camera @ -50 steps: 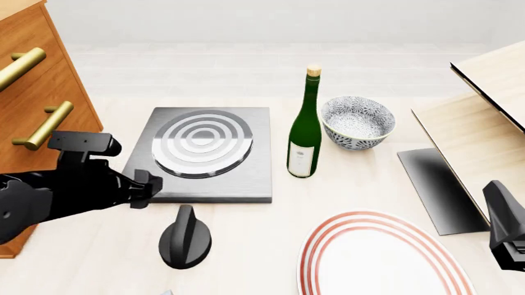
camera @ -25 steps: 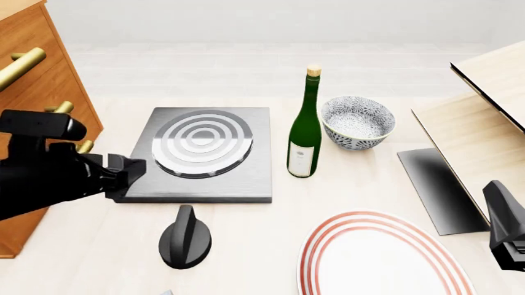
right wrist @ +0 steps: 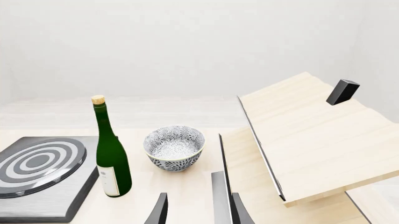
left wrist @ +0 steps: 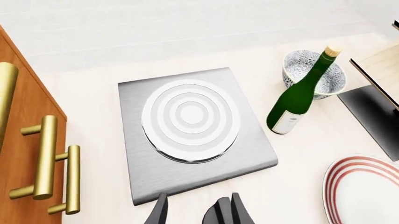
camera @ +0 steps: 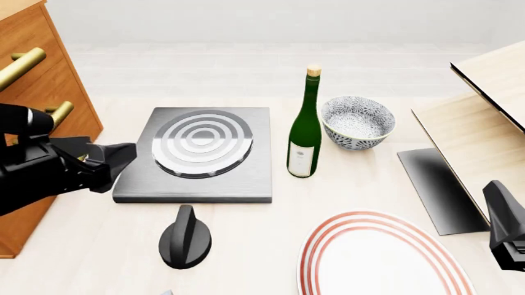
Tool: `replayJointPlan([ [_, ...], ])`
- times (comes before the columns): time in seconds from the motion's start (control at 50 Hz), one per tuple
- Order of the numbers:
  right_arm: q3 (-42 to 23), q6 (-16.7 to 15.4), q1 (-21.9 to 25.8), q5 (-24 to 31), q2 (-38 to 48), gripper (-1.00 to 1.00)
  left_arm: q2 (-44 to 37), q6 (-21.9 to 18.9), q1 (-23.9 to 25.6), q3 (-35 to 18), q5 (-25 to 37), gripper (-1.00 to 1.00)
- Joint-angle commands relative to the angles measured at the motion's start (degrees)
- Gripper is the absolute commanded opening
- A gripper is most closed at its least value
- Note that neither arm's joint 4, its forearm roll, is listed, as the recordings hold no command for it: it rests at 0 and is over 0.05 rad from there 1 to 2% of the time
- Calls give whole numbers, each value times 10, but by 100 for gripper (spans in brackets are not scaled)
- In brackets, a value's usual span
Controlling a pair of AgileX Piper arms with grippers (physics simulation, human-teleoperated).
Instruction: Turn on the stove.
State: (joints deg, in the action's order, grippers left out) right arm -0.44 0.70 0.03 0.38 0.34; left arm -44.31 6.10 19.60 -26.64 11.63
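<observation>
The stove (camera: pixel 197 153) is a dark-grey metal slab with a ringed silver burner, lying left of centre; it also shows in the left wrist view (left wrist: pixel 190 126) and the right wrist view (right wrist: pixel 40 172). Its black round knob (camera: pixel 184 238) stands on the table in front of the slab, apart from it. My left gripper (camera: pixel 122 155) hovers by the stove's front left corner, left of and beyond the knob, open and empty (left wrist: pixel 196 212). My right gripper (camera: pixel 496 203) is at the right edge, open and empty (right wrist: pixel 193 210).
A green wine bottle (camera: pixel 303 132) and a patterned bowl (camera: pixel 357 121) stand right of the stove. A red-ringed plate (camera: pixel 382 258) lies front right. A wooden cabinet with brass handles (camera: pixel 49 92) is at the left. A dark flat sheet (camera: pixel 439 187) and wooden boards (camera: pixel 484 123) are at the right.
My left gripper has moved left and away from the knob, along the stove's left front corner. The right arm has not moved.
</observation>
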Motion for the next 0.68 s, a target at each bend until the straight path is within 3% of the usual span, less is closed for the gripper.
replayJointPlan([
  [0.02,0,0,0,0,0,100,45,7,7,23,-38,100],
  [0.26,0,0,0,0,0,100,76,32,6,72,-104,100],
  [0.56,0,0,0,0,0,100,150,34,14,130,-175,100],
  [0.64,0,0,0,0,0,100,172,21,7,161,-214,100],
  [0.68,0,0,0,0,0,100,172,42,-6,183,-255,100],
])
